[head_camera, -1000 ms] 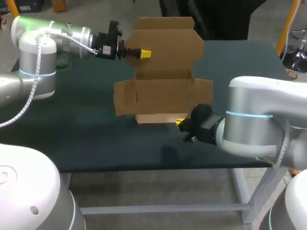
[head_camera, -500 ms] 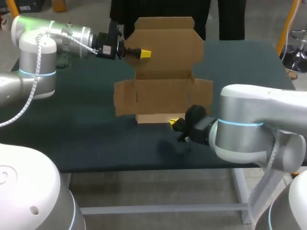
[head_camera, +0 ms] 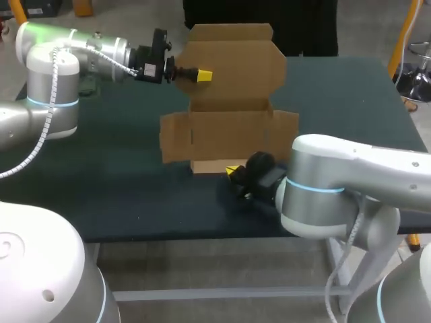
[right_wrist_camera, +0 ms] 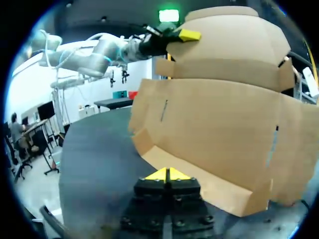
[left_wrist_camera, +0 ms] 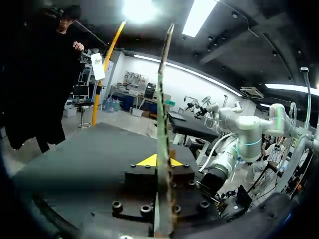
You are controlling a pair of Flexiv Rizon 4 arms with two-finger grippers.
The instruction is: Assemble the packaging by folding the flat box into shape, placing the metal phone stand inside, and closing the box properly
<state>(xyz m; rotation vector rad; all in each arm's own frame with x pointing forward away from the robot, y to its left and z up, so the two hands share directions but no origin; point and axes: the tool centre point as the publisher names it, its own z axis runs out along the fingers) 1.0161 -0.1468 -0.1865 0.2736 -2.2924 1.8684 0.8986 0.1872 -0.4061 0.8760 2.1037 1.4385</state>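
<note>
Dark green table (head_camera: 114,188) carries a partly folded cardboard box (head_camera: 229,131)

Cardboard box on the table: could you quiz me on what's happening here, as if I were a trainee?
1. True or false: the left tool grips the upright lid of the cardboard box.
2. The right tool has its fingers: A) spread wide, B) closed together and empty, C) clamped on the cardboard box.
3. Is the cardboard box closed yet?
Key: 1 true; 2 B; 3 no, its lid stands open.
</note>
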